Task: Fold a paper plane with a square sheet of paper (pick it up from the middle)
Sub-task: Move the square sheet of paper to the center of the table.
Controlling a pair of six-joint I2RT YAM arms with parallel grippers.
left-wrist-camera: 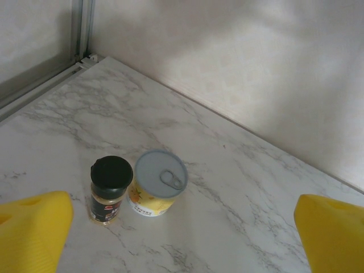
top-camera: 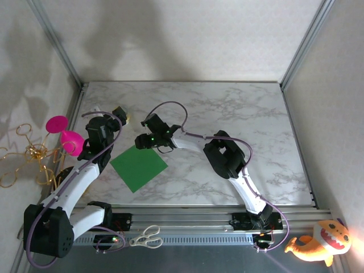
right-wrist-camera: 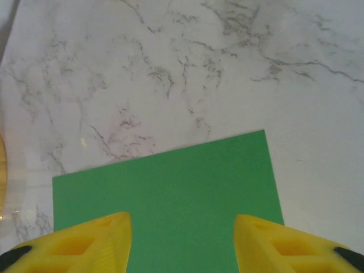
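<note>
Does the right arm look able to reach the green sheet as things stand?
Likely yes: the right gripper hangs over the square sheet of paper, jaws apart, with nothing lying between them and the paper.

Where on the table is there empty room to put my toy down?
The big free patch is the right half of the table, from the right arm to the right edge, and along the back wall. The left is crowded: the green sheet of paper, the right gripper, the left gripper, and a spice jar beside a can.
</note>
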